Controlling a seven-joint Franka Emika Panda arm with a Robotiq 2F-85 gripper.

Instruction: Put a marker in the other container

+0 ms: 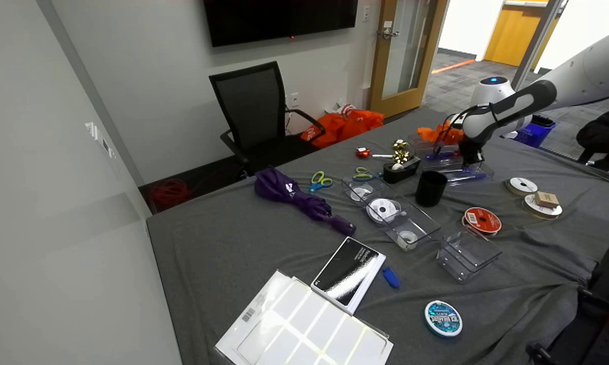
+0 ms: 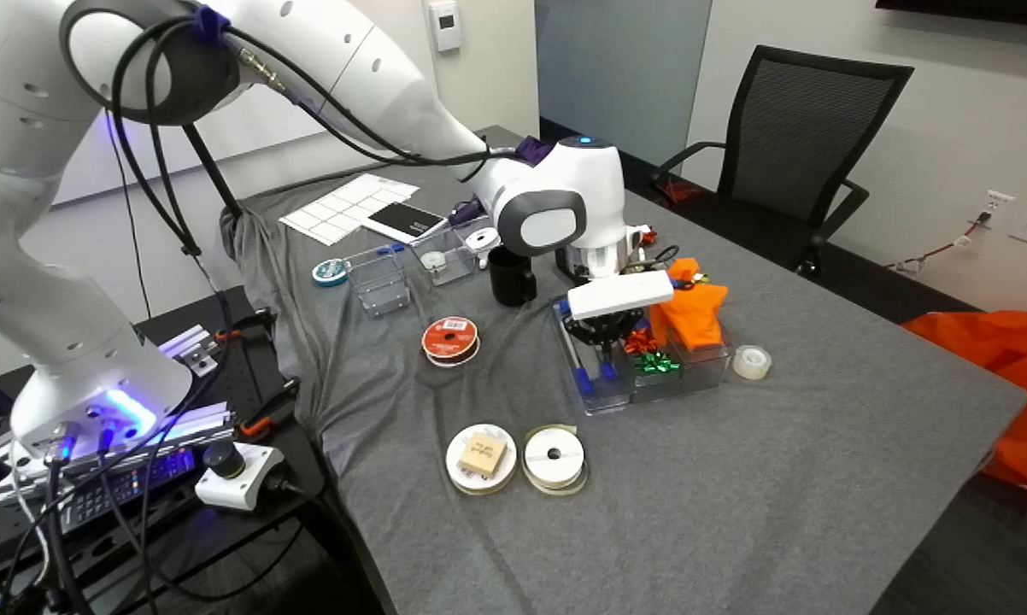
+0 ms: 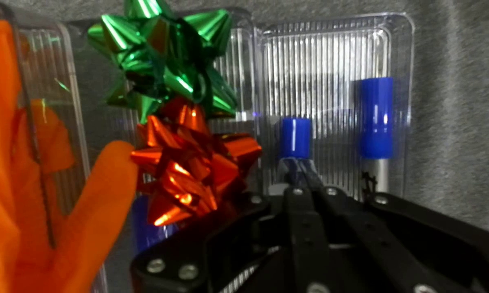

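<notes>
the robot's black two-finger gripper point(image 3: 298, 171) is clenched, fingers brought together down in a clear plastic container with a ribbed floor point(image 3: 309, 61). the slim marker with a blue cap point(image 3: 295, 137) is lying in that container, cap sticking out past the fingertips. can't tell if they've actually got hold of it or are just over it, cause they hide the rest.

there's a second marker, blue cap and whitish barrel point(image 3: 376, 122), in the same container, along the right wall in the wrist view, lower end out of sight behind the gripper. left of all that, a shiny green foil bow point(image 3: 163, 61) touches a shiny red foil bow point(image 3: 191, 167), with some bright orange soft stuff point(image 3: 0, 122) further left.

in both exterior views a black mug point(image 2: 509, 280) stands upright near the container, on the grey cloth-covered table point(image 2: 736, 495). past the mug is a divided clear plastic tray point(image 1: 420, 223) with white rolls point(image 1: 383, 209) in it, and near that a smaller clear plastic bin point(image 1: 471, 251).
</notes>
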